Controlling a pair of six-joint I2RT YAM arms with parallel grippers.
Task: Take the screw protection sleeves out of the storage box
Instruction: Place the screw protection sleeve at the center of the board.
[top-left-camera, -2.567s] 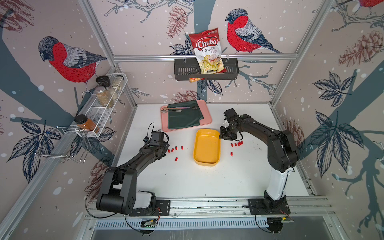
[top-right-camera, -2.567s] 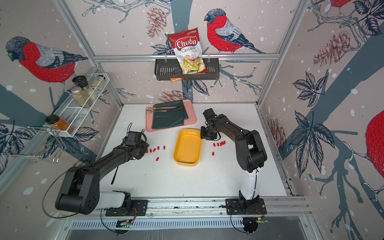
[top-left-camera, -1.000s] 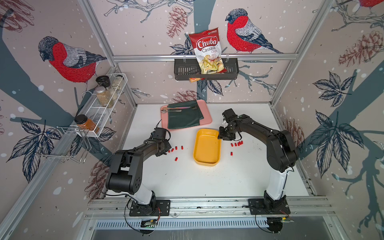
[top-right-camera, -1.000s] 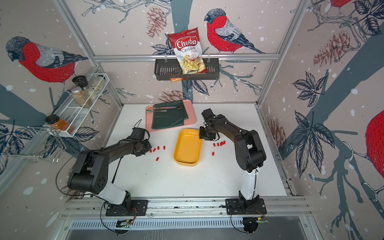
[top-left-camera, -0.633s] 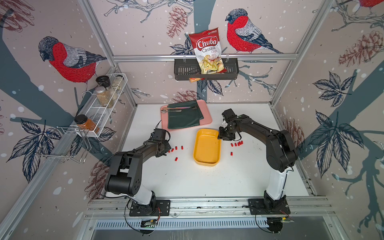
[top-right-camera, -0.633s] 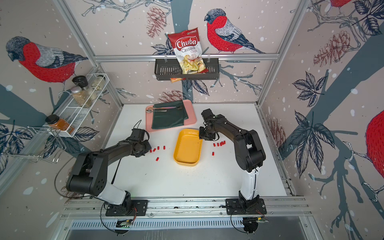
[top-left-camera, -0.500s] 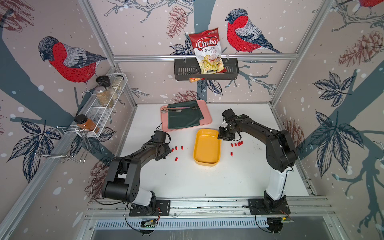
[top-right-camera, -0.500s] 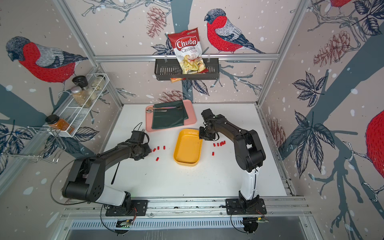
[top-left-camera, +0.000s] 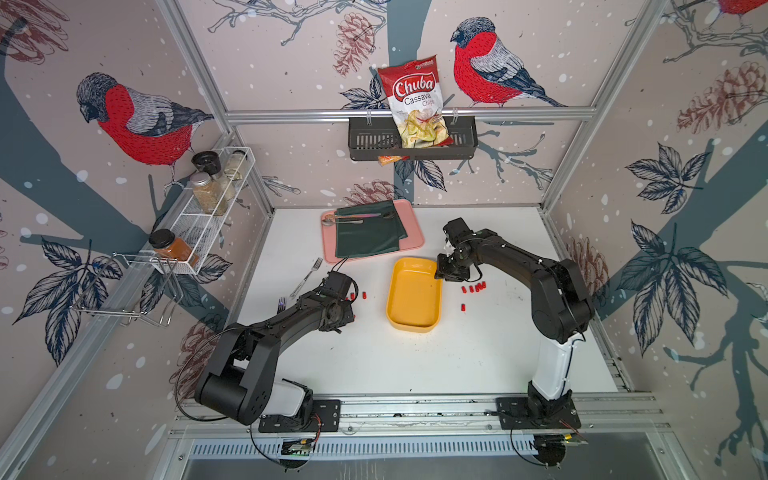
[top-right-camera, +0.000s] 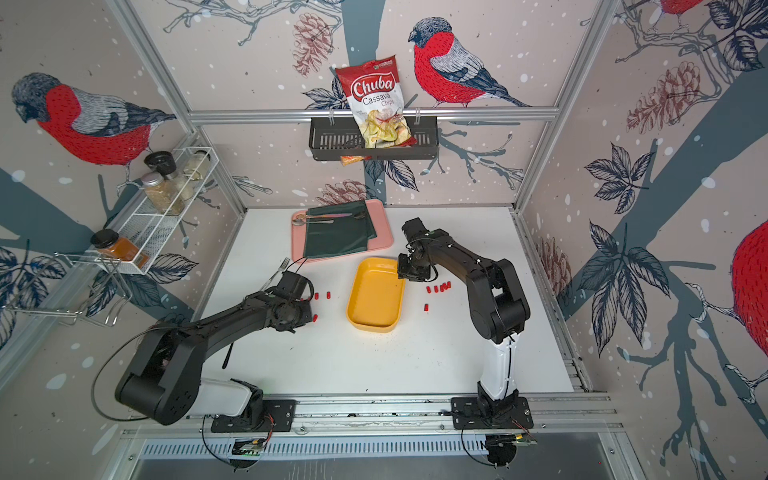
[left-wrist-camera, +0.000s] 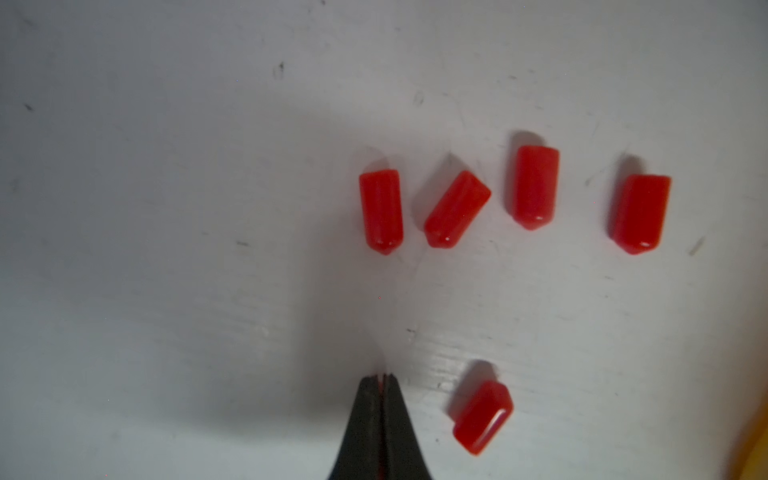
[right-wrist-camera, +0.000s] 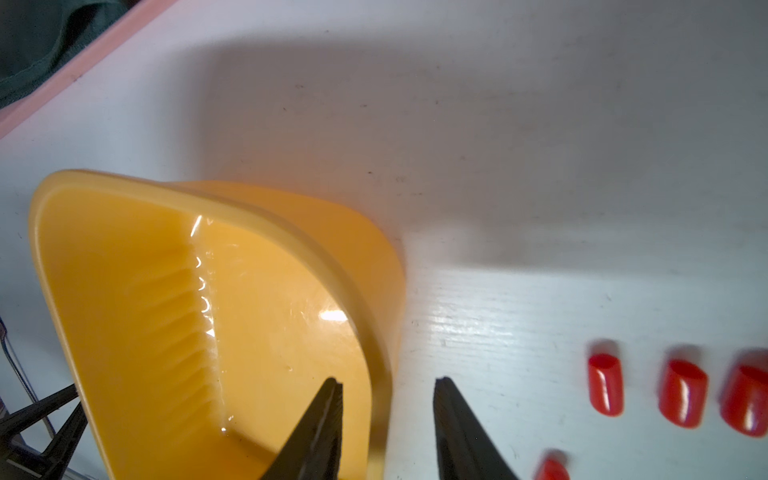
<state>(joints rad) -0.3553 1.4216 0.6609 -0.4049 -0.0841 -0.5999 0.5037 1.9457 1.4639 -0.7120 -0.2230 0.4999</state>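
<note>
Your left gripper (left-wrist-camera: 383, 379) is pinched closed on a red sleeve, beside five others (left-wrist-camera: 534, 187) on the table (left-wrist-camera: 166, 208). Your right gripper (right-wrist-camera: 388, 386) stands part open astride the box (right-wrist-camera: 249, 216) rim, gripping nothing.

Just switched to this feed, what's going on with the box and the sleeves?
The yellow storage box is empty; all but one of the red screw protection sleeves lie loose on the white table on both sides of it. The left gripper is shut on that one, next to five of the others. The right gripper is open, its jaws straddling the box's rim.
</note>
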